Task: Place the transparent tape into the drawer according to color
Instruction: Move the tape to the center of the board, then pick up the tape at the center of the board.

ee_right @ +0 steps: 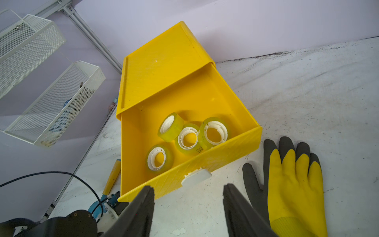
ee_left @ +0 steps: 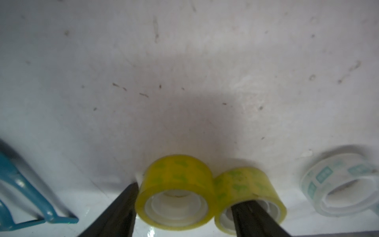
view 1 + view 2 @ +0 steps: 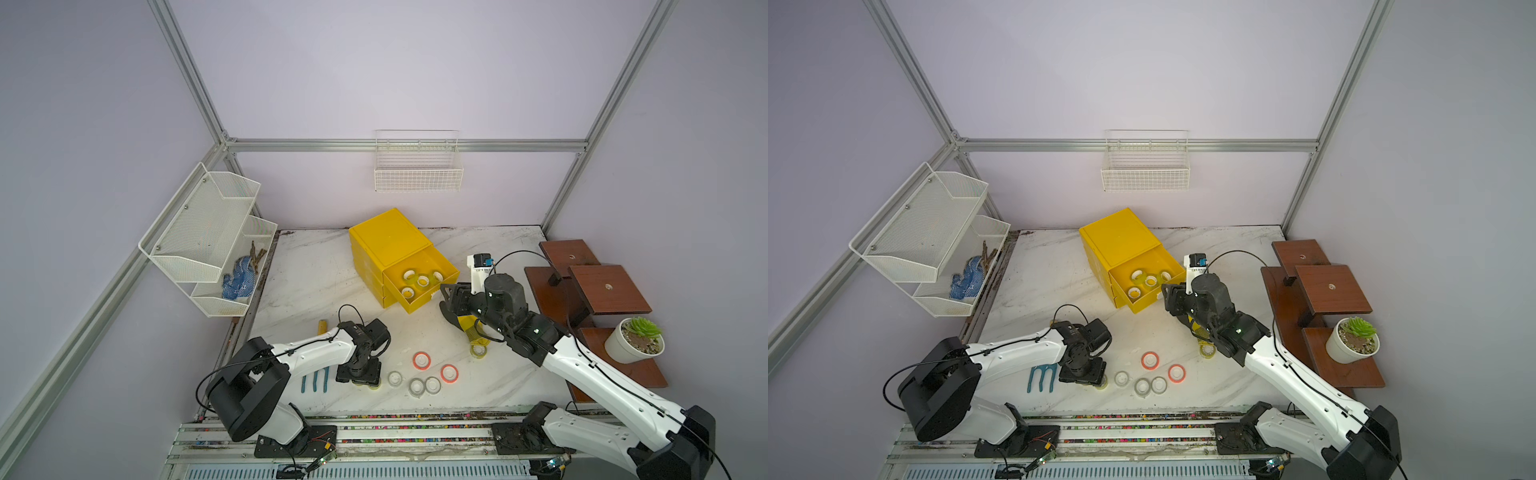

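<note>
Claw (image 2: 184,195) at left straddles yellow-green tape (image 2: 176,174), half-open

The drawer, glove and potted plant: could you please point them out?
drawer (image 1: 225,153): right wrist view, front wall.
glove (image 1: 295,184): right wrist view, yellow part.
potted plant (image 3: 621,347): a top view, white pot.
</note>
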